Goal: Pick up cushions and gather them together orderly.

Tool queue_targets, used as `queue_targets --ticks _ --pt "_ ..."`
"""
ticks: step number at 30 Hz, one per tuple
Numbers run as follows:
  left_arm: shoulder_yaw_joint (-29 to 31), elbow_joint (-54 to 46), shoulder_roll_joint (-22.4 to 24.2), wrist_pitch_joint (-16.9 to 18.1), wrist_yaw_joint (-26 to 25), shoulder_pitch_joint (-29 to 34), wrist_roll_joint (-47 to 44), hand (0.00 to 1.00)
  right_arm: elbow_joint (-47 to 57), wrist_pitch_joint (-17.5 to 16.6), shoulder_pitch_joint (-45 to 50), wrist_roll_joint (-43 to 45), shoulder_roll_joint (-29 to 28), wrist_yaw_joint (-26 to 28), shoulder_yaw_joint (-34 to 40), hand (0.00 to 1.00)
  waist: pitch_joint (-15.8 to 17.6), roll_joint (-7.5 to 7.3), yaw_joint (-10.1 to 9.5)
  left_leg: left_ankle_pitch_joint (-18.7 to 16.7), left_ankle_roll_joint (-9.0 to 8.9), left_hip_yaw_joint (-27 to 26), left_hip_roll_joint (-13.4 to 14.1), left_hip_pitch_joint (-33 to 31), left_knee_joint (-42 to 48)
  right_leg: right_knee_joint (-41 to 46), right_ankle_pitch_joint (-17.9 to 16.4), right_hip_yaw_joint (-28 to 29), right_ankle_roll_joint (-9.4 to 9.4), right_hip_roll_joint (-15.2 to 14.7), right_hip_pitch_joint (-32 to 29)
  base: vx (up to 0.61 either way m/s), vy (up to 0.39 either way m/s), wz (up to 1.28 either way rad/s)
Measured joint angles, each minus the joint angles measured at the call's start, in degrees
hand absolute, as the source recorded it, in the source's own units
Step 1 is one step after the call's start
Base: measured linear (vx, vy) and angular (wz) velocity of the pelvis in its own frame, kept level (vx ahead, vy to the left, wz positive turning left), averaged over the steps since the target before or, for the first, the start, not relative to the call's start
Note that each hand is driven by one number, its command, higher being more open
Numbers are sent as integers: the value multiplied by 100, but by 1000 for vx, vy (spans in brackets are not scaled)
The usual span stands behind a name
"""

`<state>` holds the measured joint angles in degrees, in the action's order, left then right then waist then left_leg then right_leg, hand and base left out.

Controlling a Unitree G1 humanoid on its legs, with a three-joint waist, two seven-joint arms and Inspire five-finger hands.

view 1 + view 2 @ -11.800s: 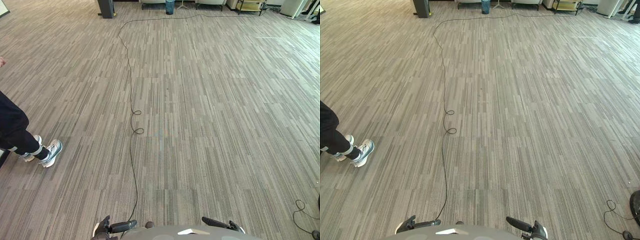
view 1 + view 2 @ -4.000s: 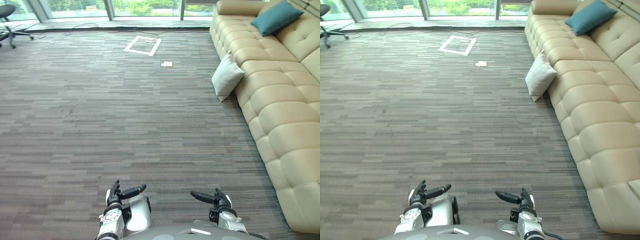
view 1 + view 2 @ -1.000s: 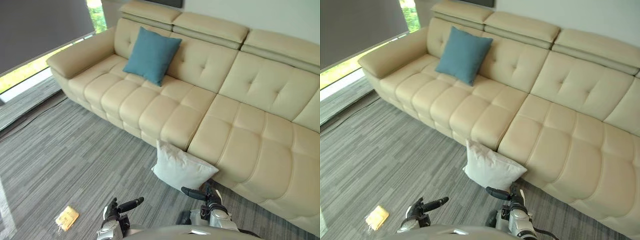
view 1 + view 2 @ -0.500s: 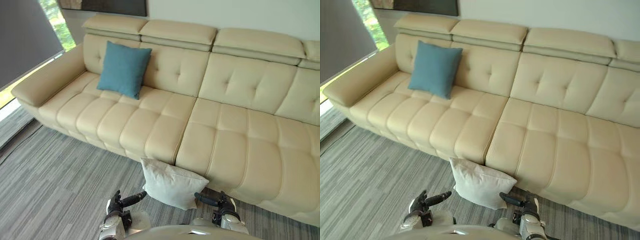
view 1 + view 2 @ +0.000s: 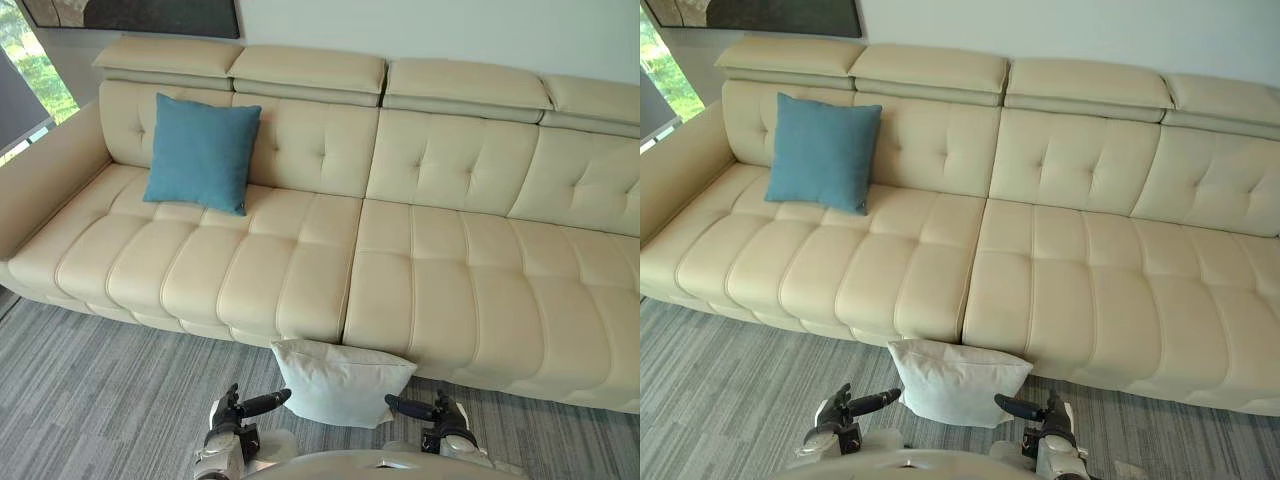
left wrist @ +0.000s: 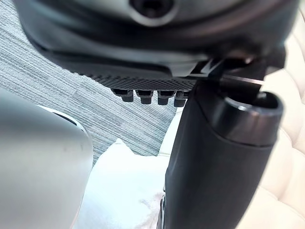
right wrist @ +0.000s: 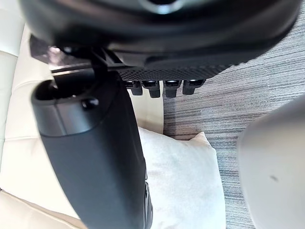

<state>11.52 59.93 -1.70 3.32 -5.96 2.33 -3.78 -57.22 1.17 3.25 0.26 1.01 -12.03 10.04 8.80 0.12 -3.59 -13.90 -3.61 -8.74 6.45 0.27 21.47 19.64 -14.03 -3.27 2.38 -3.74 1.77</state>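
A long cream sofa (image 5: 430, 260) stands on grey striped carpet (image 5: 90, 400), and a teal cushion (image 5: 202, 153) sits upright on its left seat, leaning on the backrest. A white cushion (image 5: 340, 382) lies on the carpet, propped against the sofa's front edge near the middle seam. The left hand (image 5: 230, 414) and right hand (image 5: 443, 418) hover low on either side of it, thumbs pointing inward, fingers (image 6: 143, 95) loosely extended and holding nothing.

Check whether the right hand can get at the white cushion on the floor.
Probably yes: the right hand hangs open just beside the white cushion, with nothing between them.
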Motion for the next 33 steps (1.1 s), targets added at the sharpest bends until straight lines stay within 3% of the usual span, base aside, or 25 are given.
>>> queue_targets --ticks 3,6,9,13,18,23,30,31,32,33 --pt "2 -3 24 6 -72 -120 -21 100 -7 -5 -59 173 129 -81 -1 100 163 78 -12 4 -6 7 27 -343 150 265 -3 2 -4 41 -394 -60 -60 -3" --pt "-1 -31 -20 17 -234 -485 -226 100 16 -7 -391 438 250 -195 29 100 641 161 -21 3 -3 144 47 -1043 646 988 -21 -5 -24 24 -1181 -126 -63 1" --pt "21 -258 -165 32 -494 -1035 -537 100 108 -19 -958 700 173 -321 186 100 1226 -40 -45 -173 44 345 86 -2234 1574 1936 -223 -49 -86 -16 -2368 -289 -89 3" --pt "132 -631 -267 40 -648 -1681 -722 100 349 -48 -1569 890 213 -492 231 100 1697 -114 -54 -276 125 513 152 -3447 2416 2631 -372 -121 -120 -33 -3452 -304 11 8" --pt "501 -910 -440 105 -833 -2579 -1032 100 417 -53 -2508 1110 220 -726 201 100 1951 -160 -45 -93 223 643 105 -4666 2848 3140 -279 -170 -138 -141 -4643 -182 44 12" --pt "563 -910 -534 164 -1006 -3346 -1147 100 590 -55 -3454 1110 193 -855 -109 100 2093 -162 -36 -48 201 718 114 -5646 3324 3631 -258 -172 -188 -160 -5604 -83 23 4" --pt "15 -911 -350 163 -1202 -4297 -1139 100 817 -166 -4481 1115 55 -1116 -236 100 2121 -181 17 116 215 829 13 -6481 3505 3917 -223 -239 -184 -262 -6422 -62 5 11" --pt "-112 -911 -349 162 -1262 -4468 -1135 100 820 -179 -4610 1114 56 -1177 -221 0 2127 -192 32 159 214 833 -1 -6601 3484 3916 -186 -244 -194 -273 -6547 -28 -1 6" --pt "-179 -911 -349 163 -1313 -4595 -1128 100 824 -188 -4689 1115 56 -1236 -215 0 2127 -193 44 189 215 835 -9 -6698 3477 3917 -163 -247 -196 -279 -6644 -26 -4 5" --pt "-217 -911 -347 163 -1341 -4671 -1128 0 824 -188 -4744 1115 58 -1263 -211 0 2127 -193 55 205 215 839 -13 -6753 3477 3922 -154 -249 -188 -283 -6702 -12 -4 3"
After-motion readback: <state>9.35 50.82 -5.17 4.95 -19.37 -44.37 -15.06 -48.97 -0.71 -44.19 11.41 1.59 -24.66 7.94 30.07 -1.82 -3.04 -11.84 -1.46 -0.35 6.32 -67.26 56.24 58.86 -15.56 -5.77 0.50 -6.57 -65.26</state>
